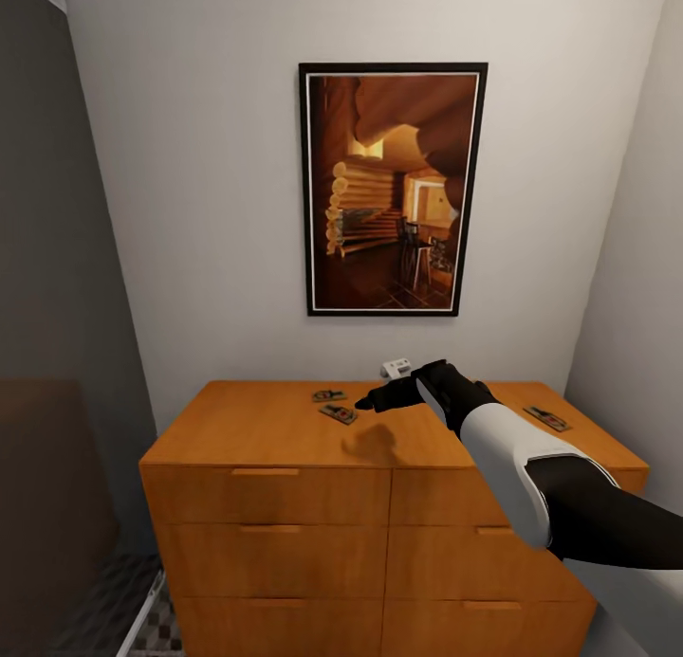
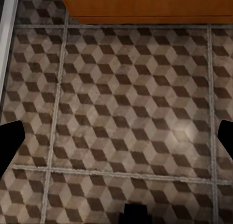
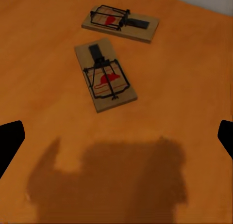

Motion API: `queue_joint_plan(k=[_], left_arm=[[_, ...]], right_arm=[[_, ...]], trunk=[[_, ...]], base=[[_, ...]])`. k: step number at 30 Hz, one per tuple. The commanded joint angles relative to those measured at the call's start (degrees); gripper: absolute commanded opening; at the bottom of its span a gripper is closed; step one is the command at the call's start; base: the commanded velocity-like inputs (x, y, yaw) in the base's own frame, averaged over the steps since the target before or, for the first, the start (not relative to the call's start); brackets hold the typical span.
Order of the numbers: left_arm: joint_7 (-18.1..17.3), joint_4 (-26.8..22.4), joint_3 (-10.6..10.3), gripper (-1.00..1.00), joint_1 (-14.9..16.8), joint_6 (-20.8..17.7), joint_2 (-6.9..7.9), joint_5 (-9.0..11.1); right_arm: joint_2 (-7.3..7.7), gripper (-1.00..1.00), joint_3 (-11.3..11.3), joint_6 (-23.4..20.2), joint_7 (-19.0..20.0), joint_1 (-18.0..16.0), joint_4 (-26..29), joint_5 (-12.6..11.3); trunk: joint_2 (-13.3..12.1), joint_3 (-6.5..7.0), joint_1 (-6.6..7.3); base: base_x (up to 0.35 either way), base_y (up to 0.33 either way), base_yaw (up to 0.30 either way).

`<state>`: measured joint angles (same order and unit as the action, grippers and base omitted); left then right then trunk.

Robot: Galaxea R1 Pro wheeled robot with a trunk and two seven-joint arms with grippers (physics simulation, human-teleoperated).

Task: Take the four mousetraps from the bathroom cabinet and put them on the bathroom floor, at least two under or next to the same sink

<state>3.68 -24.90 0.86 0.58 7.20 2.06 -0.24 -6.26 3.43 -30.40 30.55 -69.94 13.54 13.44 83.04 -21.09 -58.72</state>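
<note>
Head view: the right gripper [image 1: 365,406] hovers with its fingers spread apart above two mousetraps [image 1: 338,413] lying on top of the cabinet [image 1: 266,505], a third trap [image 1: 547,418] farther right. The left gripper [image 2: 116,136], jaws wide apart, faces the bathroom floor [image 2: 121,112].

The cabinet [image 1: 285,505] is orange-brown wood, handles the same shade. The two mousetraps [image 3: 105,76] [image 3: 121,23] near its back edge are tan with black wire and a red spot. The bathroom floor [image 2: 126,117] bears a brown, beige and white cube pattern with pale grout. The right arm [image 1: 512,458] is black and white. The framed picture [image 1: 392,188] has a black frame and amber-brown tones.
</note>
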Motion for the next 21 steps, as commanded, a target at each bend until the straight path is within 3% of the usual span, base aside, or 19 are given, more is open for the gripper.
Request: queue_joint_plan(k=[1,21], left_arm=[[0.1,0.0,0.0,1.0,0.0,0.2,-0.01,0.0],[0.1,0.0,0.0,1.0,0.0,0.2,0.01,0.0]], right_arm=[[0.02,1.0,0.3,-0.2,0.3,0.0,0.1,0.4],[-0.12,1.0,0.3,-0.2,0.3,0.0,0.1,0.4]], trunk=[[0.0,-0.07,-0.01],[0.0,-0.07,-0.01]], base=[[0.133,0.0,0.0],[0.018,0.0,0.0]])
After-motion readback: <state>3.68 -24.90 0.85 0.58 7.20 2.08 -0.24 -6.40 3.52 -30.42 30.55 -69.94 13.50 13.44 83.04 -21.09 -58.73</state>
